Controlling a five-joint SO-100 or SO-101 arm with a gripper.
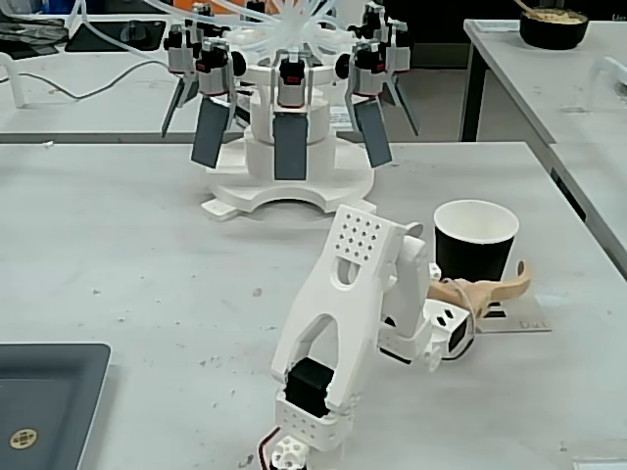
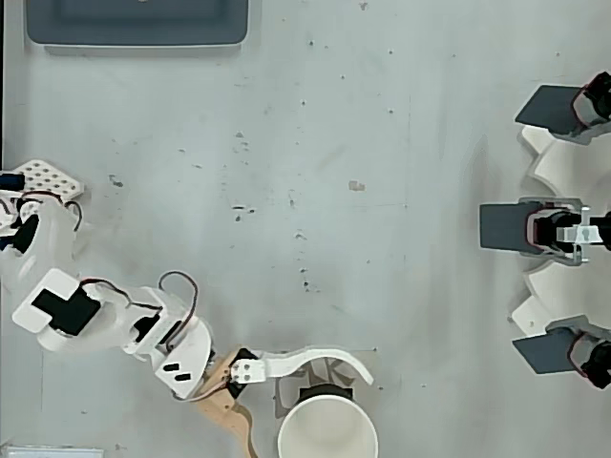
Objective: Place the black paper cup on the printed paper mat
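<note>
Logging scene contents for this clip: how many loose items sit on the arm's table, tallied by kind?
Black paper cup: 1
Printed paper mat: 1, partly hidden under the cup and the end effector
Dark grey tray: 1
Total: 3
</note>
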